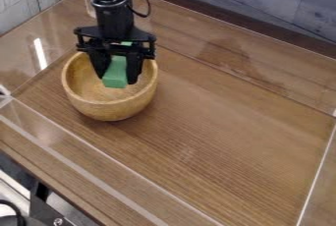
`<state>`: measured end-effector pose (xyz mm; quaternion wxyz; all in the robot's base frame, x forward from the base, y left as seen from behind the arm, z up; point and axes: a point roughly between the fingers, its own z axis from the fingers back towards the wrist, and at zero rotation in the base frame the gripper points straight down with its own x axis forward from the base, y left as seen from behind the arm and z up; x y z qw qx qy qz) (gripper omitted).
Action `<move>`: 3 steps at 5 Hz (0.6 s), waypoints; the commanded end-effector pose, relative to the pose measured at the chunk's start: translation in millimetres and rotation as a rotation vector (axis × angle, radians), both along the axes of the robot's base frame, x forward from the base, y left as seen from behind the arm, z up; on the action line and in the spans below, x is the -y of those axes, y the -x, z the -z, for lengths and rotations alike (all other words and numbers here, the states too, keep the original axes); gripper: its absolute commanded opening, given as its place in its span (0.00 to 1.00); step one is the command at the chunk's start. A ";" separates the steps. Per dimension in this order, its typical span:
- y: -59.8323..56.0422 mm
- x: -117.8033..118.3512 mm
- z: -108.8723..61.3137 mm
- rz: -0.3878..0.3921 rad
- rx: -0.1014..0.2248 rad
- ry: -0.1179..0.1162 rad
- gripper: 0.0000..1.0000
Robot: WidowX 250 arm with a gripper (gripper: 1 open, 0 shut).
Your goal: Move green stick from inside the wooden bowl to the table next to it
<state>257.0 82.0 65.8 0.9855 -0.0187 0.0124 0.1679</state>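
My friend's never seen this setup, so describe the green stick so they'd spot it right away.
On the brown wood-grain table sits a round wooden bowl. At the bowl, by the black gripper, is the small rectangular green stick, its bright green unlike the tan and black around it.

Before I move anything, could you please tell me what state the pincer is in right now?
Pincer: closed on the green stick, above the wooden bowl.

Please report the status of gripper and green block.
Black gripper shut on flat green rectangular block; block over round light-tan wooden bowl; nothing seen blocking.
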 end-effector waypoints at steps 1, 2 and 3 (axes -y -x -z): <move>-4.9 2.2 -7.9 0.010 0.028 -0.010 0.00; -5.6 3.8 -8.1 0.009 0.028 -0.006 0.00; -6.2 5.5 -8.3 0.009 0.027 -0.003 0.00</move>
